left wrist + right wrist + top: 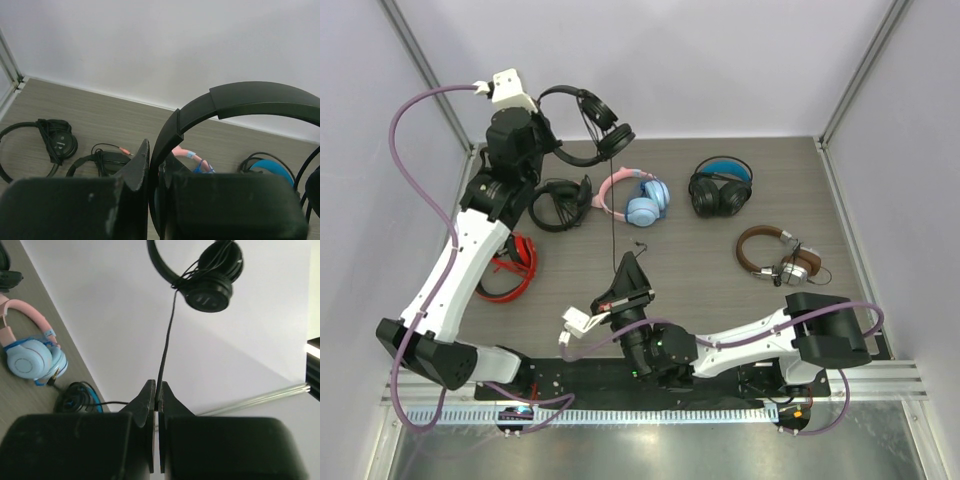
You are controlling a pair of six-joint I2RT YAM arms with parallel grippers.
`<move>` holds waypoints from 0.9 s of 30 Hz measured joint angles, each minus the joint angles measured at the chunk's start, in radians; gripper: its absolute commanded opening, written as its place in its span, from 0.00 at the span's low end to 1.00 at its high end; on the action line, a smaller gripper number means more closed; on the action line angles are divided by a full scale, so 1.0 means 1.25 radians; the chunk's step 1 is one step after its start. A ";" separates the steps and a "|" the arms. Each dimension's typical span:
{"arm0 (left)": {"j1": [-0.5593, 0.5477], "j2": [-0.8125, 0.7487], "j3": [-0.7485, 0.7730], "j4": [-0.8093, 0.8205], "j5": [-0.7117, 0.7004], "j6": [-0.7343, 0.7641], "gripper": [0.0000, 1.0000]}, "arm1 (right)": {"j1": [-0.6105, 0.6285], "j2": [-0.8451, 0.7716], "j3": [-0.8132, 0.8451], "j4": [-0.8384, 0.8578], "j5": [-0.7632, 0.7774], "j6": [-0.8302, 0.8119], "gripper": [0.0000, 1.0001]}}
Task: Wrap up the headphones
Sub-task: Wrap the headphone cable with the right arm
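Observation:
The slim black headphones [605, 125] hang in the air over the table's back left. My left gripper [552, 143] is shut on their thin headband [240, 100], which passes between the fingers of the left gripper [155, 155]. The earcups [210, 285] carry a few turns of cable. From them the thin black cable [613, 210] runs straight and taut down to my right gripper [630, 268] near the table's middle front. In the right wrist view, the right gripper [156, 390] is shut on the cable [167, 335].
On the table lie other pairs: a black pair with a bundled cable [560, 200], a pink-and-blue pair [635, 200], a bulky black pair with blue lining [722, 188], a brown pair [775, 255] and a red pair [510, 268] beside the left arm. Walls enclose the table at the back and sides.

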 measured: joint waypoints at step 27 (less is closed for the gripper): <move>-0.055 0.043 -0.026 -0.028 0.061 0.049 0.00 | -0.293 -0.054 0.335 -0.096 -0.471 0.073 0.01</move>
